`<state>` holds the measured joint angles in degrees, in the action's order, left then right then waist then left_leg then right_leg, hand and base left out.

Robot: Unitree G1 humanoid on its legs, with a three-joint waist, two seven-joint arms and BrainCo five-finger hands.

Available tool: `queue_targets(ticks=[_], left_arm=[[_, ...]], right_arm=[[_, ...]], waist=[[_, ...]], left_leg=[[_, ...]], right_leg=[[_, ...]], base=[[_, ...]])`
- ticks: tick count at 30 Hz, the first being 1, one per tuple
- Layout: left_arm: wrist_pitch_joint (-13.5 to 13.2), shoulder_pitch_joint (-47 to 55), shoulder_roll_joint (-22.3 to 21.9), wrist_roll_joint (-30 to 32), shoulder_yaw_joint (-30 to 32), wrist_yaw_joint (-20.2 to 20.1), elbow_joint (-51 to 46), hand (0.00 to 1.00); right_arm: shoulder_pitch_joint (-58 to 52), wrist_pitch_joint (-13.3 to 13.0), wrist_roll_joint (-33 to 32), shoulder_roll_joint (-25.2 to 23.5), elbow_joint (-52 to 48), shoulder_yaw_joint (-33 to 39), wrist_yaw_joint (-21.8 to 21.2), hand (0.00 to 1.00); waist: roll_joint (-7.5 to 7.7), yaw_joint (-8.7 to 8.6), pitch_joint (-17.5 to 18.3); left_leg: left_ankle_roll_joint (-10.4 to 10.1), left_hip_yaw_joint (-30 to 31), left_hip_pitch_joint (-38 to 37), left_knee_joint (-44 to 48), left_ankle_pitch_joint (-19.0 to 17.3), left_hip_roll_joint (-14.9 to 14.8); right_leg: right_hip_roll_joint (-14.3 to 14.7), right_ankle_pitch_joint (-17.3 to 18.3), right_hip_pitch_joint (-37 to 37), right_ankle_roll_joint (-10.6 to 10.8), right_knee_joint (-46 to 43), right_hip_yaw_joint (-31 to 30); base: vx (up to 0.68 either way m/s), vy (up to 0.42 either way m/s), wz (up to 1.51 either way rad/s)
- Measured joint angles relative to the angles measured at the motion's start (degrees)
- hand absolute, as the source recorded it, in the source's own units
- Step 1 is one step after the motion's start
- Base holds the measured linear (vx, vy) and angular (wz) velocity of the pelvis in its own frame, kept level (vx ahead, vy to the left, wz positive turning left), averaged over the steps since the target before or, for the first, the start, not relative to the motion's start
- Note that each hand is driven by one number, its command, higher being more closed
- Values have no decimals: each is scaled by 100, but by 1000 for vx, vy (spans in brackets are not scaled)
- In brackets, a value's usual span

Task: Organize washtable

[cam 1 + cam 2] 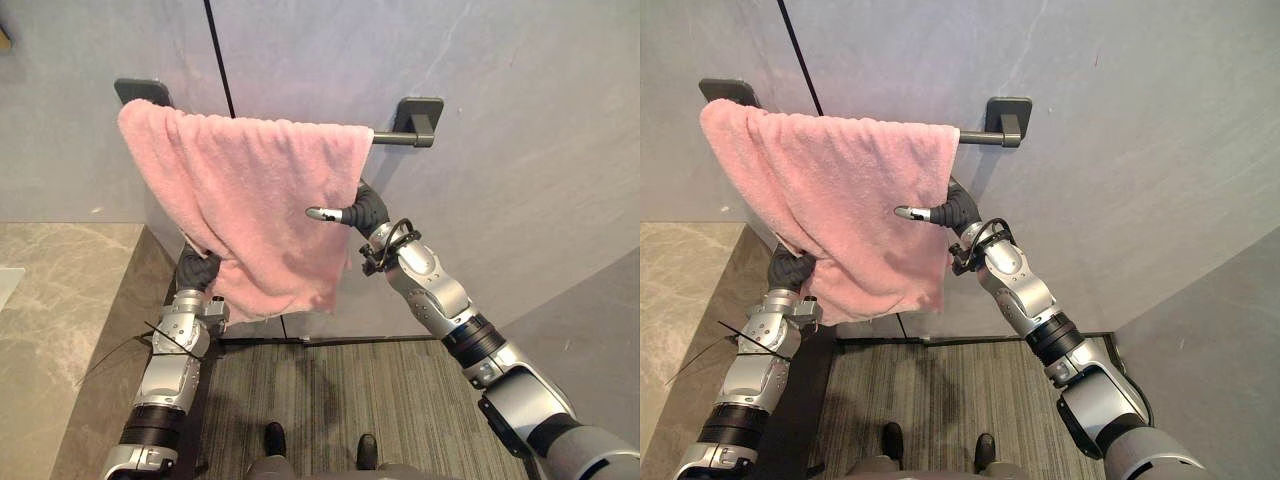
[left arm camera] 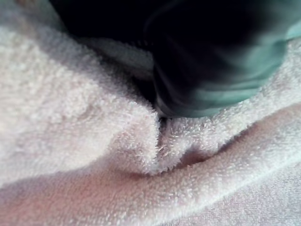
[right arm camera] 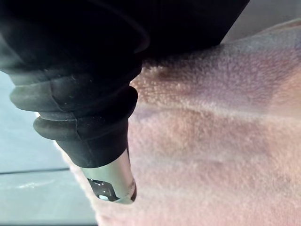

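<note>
My left hand (image 1: 198, 270) is buried under the lower left corner of the pink towel (image 1: 250, 190) — I cannot tell its grip. My right hand (image 1: 358, 210) meets the right edge, thumb across the front, the rest hidden — I cannot tell there either. The towel hangs over the dark bar (image 1: 395, 138) on the grey wall (image 1: 520, 120).

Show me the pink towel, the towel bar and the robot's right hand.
pink towel (image 1: 240, 200): left eye view, middle of the cloth.
towel bar (image 1: 390, 138): left eye view, bare stretch beside the towel.
right hand (image 1: 328, 213): left eye view, silver finger before the towel.
</note>
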<state>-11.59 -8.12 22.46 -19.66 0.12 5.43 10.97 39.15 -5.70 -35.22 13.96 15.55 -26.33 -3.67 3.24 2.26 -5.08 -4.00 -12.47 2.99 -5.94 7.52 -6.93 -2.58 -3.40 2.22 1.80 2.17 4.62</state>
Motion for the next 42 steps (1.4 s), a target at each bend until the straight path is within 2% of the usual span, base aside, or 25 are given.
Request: queue_targets(ticks=[13, 31, 32, 33, 42], left_arm=[[1, 77, -230, 7, 63, 15, -44, 100], [1, 311, -670, 63, 498, 233, -250, 100], [1, 311, -672, 63, 500, 234, -250, 100], [1, 311, -672, 63, 507, 236, -250, 0], [3, 469, -779, 48, 911, 351, -250, 0]], right_arm=[[-505, -42, 209, 5, -272, 945, 112, 100], [-837, -44, 240, -27, -518, 1082, 83, 100], [-836, -44, 261, -27, -518, 1082, 84, 0], [-837, -44, 266, -29, -518, 1082, 85, 0], [-988, -37, 256, 2, -536, 1117, 57, 0]], waist=[[3, -7, 2], [52, 14, 63], [52, 13, 63], [52, 13, 63], [50, 8, 68]], left_leg=[[-9, -15, 11, 3, 6, -18], [-10, -15, -61, 1, 1, -8], [-10, -15, -62, 1, 1, -9], [-10, -15, -62, 1, 1, -9], [-10, -10, -73, 1, 1, -8]], right_leg=[[23, -13, -16, -1, 65, -3], [9, -32, -102, 4, 109, 1], [10, -32, -102, 4, 109, 1], [10, -32, -103, 4, 109, 1], [8, -31, -117, 5, 109, 9]], base=[[0, 0, 0], [0, 0, 0], [0, 0, 0], [0, 0, 0], [0, 0, 0]])
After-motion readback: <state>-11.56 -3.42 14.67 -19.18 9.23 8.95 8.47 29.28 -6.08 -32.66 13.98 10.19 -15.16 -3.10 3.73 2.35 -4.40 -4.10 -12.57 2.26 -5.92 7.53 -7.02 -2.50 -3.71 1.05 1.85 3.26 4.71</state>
